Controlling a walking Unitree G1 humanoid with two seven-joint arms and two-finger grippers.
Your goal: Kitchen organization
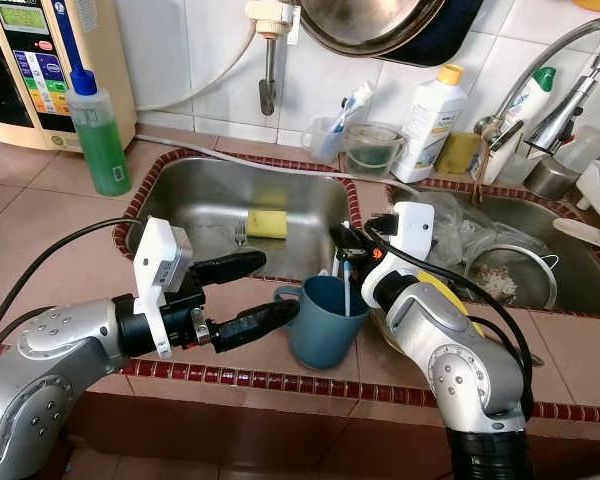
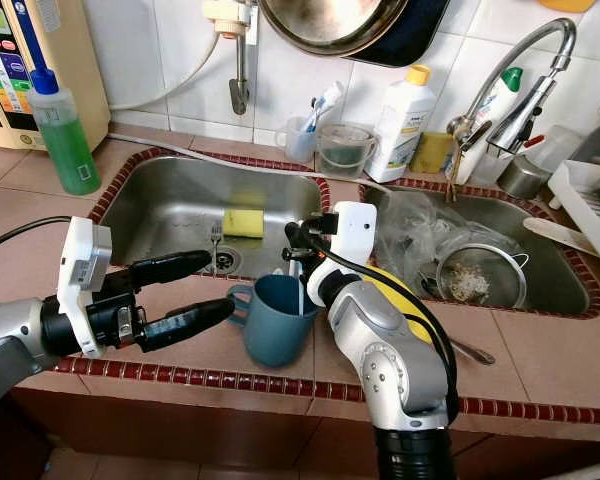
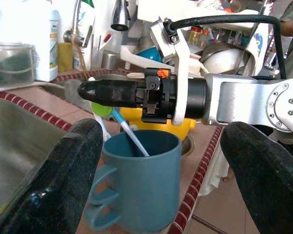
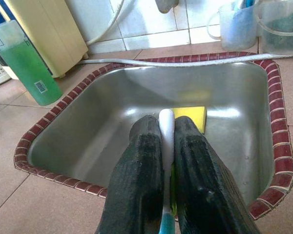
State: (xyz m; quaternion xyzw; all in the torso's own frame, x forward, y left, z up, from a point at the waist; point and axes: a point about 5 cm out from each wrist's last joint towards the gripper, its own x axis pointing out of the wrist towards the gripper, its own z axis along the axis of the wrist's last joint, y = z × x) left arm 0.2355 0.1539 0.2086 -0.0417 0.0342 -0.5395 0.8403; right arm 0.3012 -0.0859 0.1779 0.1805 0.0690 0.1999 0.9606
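Observation:
A teal mug [image 1: 320, 325] stands on the tiled counter near its front edge, between the two sinks. A white and teal toothbrush [image 3: 131, 138] leans inside it. Just above the mug, my right gripper [image 1: 344, 243] is shut on the toothbrush handle [image 4: 166, 127], which shows clamped between the two fingers in the right wrist view. My left gripper [image 1: 280, 288] is open at the mug's left side, level with its handle [image 1: 284, 294], with one finger [image 3: 63, 180] on either side and no contact that I can see.
The left sink [image 1: 190, 200] holds a yellow sponge [image 1: 267, 223] and a fork [image 1: 240, 236]. A green soap bottle [image 1: 98, 135] stands at the back left. The right sink holds a strainer [image 1: 510, 275] and plastic wrap. A white bottle [image 1: 430, 120] and faucet [image 1: 570, 70] stand behind.

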